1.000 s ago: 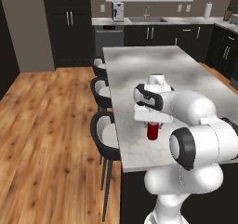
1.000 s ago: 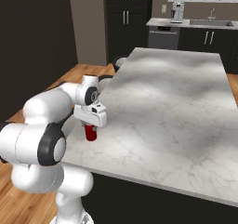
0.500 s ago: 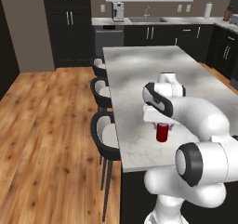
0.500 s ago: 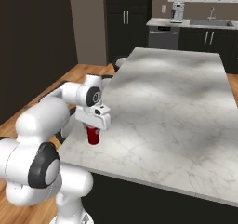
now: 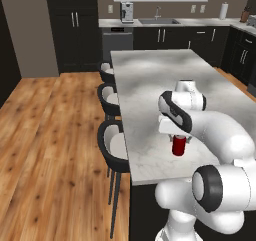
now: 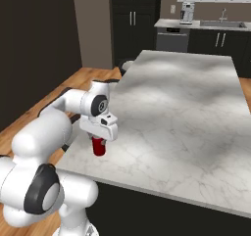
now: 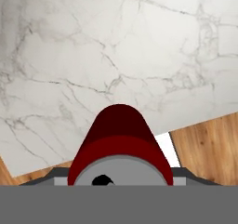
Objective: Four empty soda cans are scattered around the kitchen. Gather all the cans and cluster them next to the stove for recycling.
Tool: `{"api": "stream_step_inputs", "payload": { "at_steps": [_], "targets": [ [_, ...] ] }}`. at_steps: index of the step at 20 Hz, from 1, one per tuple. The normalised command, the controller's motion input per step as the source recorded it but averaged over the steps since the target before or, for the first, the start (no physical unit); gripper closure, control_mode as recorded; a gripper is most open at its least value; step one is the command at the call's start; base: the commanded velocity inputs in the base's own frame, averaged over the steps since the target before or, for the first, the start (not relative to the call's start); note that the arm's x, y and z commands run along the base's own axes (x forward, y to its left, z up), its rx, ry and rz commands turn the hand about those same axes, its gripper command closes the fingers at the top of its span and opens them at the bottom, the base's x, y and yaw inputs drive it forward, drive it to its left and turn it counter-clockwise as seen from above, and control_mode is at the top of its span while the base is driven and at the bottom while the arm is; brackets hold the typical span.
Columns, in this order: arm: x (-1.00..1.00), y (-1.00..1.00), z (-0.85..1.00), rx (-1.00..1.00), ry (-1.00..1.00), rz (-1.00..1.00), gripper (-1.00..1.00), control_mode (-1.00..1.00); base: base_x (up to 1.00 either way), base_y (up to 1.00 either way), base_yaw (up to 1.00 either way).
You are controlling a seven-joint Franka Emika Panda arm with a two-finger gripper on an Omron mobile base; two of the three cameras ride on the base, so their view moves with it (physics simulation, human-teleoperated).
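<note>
Carried farther right since before, 1 red soda can (image 5: 179, 146) apparently between fingers (image 5: 178, 138), above marble island (image 5: 150, 85).

Home kitchen, marble island (image 5: 145, 80), bar stools (image 5: 112, 145), sink (image 5: 157, 21), perhaps a dishwasher (image 5: 117, 41)

There is one red soda can (image 5: 179, 145) over one marble bench (image 5: 150, 80), and three black stools (image 5: 114, 145) stand along the bench's side. At the far wall I count one sink faucet (image 5: 157, 12), one coffee machine (image 5: 127, 11) and one paper towel roll (image 5: 223, 10). One dishwasher (image 5: 117, 41) is there too.
</note>
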Motion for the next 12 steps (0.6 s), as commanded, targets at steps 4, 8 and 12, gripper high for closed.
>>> {"api": "stream_step_inputs", "payload": {
  "at_steps": [4, 8, 12],
  "targets": [
    [0.0, 0.0, 0.0, 0.0, 0.0, 0.0, 1.0, 1.0, -0.07, 0.0, 0.0],
    [0.0, 0.0, 0.0, 0.0, 0.0, 0.0, 1.0, 1.0, -0.47, -0.14, -0.05],
    [0.0, 0.0, 0.0, 0.0, 0.0, 0.0, 1.0, 1.0, -0.55, -0.19, -0.08]
  ]
}}
